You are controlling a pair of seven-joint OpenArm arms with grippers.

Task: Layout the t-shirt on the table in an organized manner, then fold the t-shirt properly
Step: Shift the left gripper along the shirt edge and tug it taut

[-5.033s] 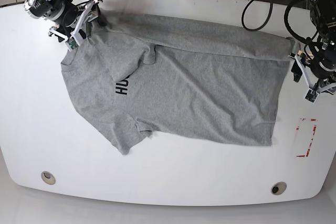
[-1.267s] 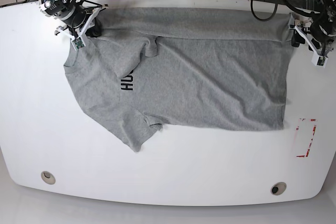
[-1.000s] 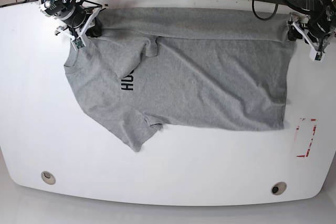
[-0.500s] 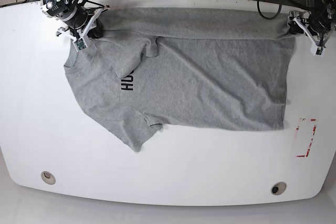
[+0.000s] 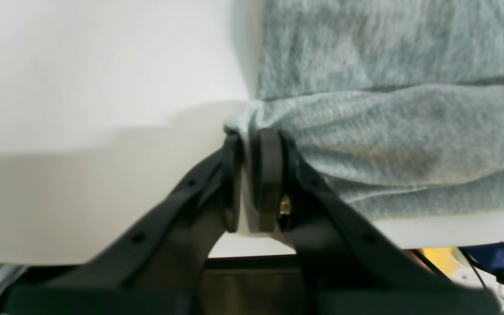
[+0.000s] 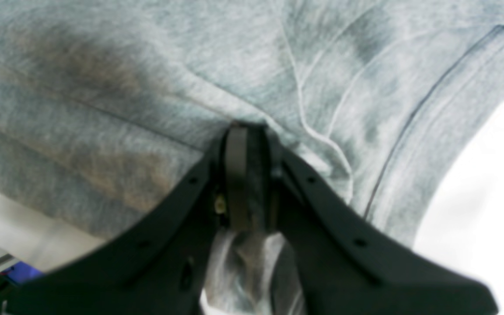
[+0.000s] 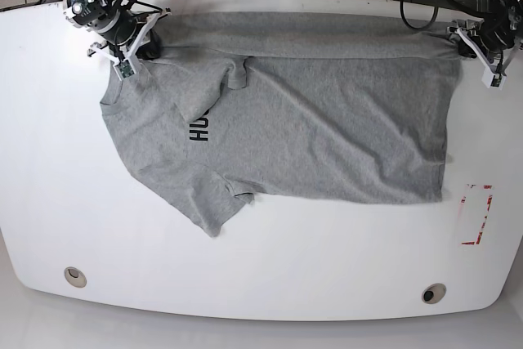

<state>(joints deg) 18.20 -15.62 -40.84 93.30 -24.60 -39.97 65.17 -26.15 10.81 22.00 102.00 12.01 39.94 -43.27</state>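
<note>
At the near edge of the bench sat two round grommets, and a red tape rectangle lay toward the left arm's side. Beyond them the t-shirt lay spread across the middle of the bench, one sleeve pointing toward the near edge and dark lettering showing near the collar. Its far strip was doubled over along the bench's far edge.

At that far edge both arms held the cloth. The right gripper had its fingers together, clamped on the t-shirt's shoulder end. The left gripper had its fingers pressed on a small bunched corner of the hem end, a thin sliver of cloth between them.

The risk, as I judged it, lay in that left hold. It took only the tip of the corner, so a firm outward pull could drag the cloth free and let the fold collapse unevenly. The doubled strip could also come up as two layers instead of one, which would carry the crease along rather than open it. Uneven lifting by the two arms would skew the body.

A second earlier the left fingers had stood apart around the corner; now they had closed on it. The right grip and the shirt's spread looked unchanged, and since five seconds back the far edge had been drawn farther toward the bench's far side.
</note>
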